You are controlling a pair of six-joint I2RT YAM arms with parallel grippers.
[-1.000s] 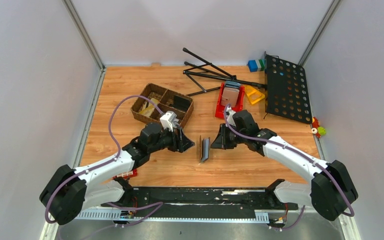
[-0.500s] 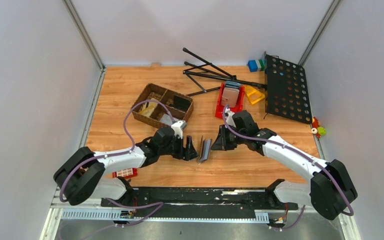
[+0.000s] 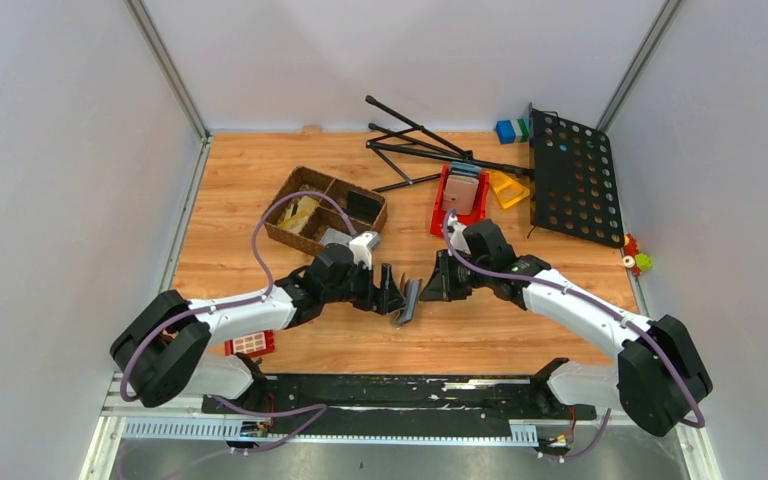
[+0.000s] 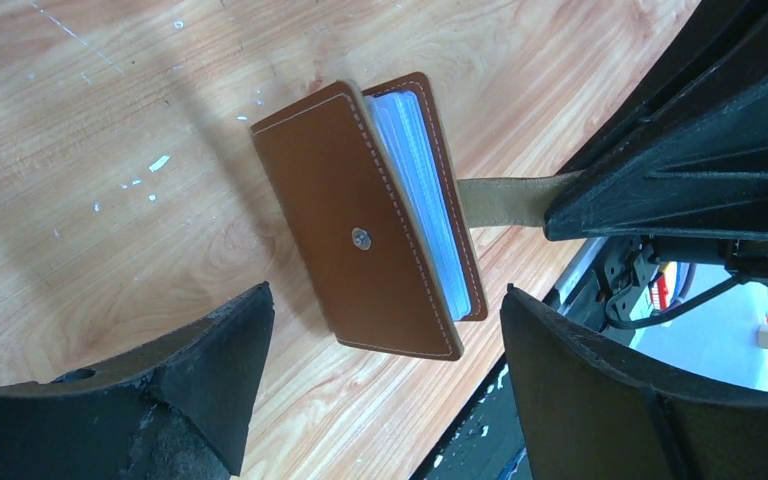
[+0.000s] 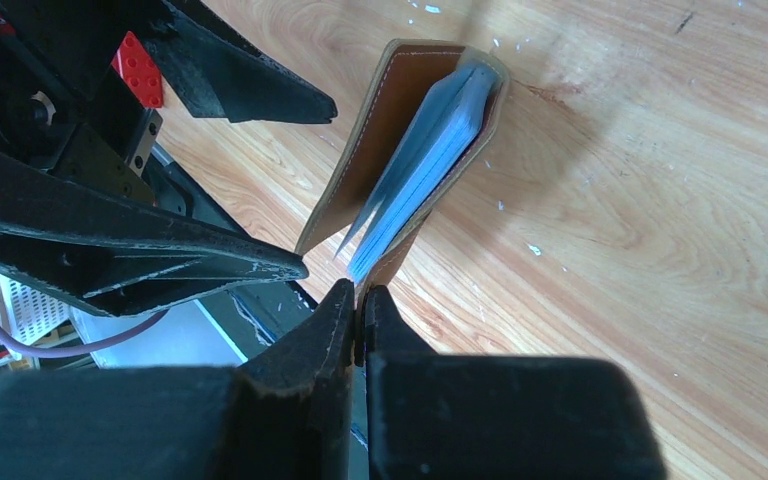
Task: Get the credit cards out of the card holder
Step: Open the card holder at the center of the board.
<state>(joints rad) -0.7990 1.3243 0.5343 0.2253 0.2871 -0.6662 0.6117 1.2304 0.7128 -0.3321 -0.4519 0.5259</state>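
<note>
The brown card holder (image 3: 406, 300) is held up above the wooden table, partly open. In the left wrist view its snap-stud cover (image 4: 360, 220) faces me. The pale blue-grey stack inside (image 5: 430, 150) shows edge-on; I cannot tell single credit cards apart in it. My right gripper (image 5: 360, 300) is shut on the holder's tan tab clasp (image 4: 510, 197), on the holder's right side (image 3: 430, 290). My left gripper (image 4: 385, 330) is open, its fingers (image 4: 210, 370) to either side of the holder's near end without touching it, on the holder's left (image 3: 392, 292).
A wicker basket (image 3: 325, 210) sits behind the left gripper. A red bin (image 3: 438, 215) with a pinkish slab, a black tripod (image 3: 420, 145) and a perforated black panel (image 3: 572, 175) are at the back right. A red block (image 3: 250, 344) lies by the left arm.
My left gripper has moved down a little beside the card holder, open, and the holder has tilted a little. The right gripper has stayed shut on the tab.
</note>
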